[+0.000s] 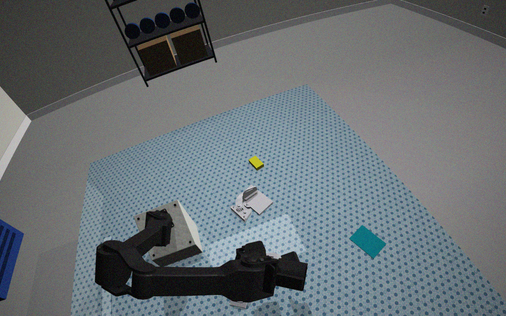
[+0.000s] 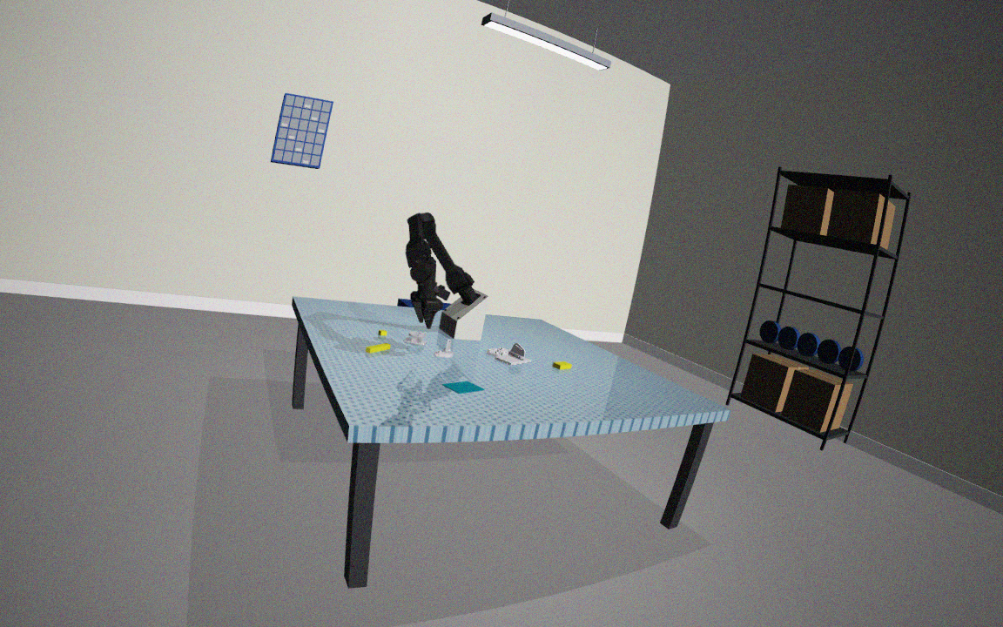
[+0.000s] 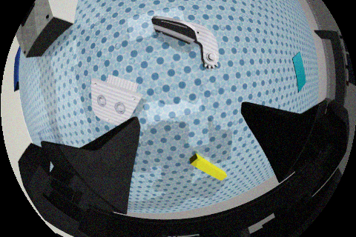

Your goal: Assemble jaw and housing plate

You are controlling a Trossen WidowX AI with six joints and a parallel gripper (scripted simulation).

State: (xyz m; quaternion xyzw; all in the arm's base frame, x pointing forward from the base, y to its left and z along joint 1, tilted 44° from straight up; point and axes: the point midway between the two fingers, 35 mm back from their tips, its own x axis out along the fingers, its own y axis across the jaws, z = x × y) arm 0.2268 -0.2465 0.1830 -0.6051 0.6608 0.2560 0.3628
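Observation:
The base plate (image 1: pixel 261 202) (image 2: pixel 508 359) lies on the table with one jaw (image 1: pixel 249 193) (image 2: pixel 517 350) on it. The free pin is too small to make out for certain. The loose jaw (image 3: pixel 208 41) (image 2: pixel 444 352), pale with a dark pad and gear teeth, lies on the table; the arm partly hides it in the top view. The housing plate (image 3: pixel 110 101) (image 2: pixel 414 336) lies apart from both, its two round features showing. My gripper (image 3: pixel 192 115) (image 2: pixel 427 324) is open and empty above the table. In the wrist view the housing plate is beyond the left fingertip and the loose jaw is ahead, between the fingers' directions.
A yellow bar (image 3: pixel 209 167) (image 2: pixel 378 348) lies near the housing plate, with a small yellow block (image 2: pixel 382 333) behind. Another yellow block (image 1: pixel 255 161) (image 2: pixel 562 366) lies beyond the base plate. A teal sheet (image 1: pixel 366 241) (image 2: pixel 463 387) (image 3: pixel 299 72) lies flat. The arm stands on a grey pedestal (image 1: pixel 186 235) (image 2: pixel 467 320).

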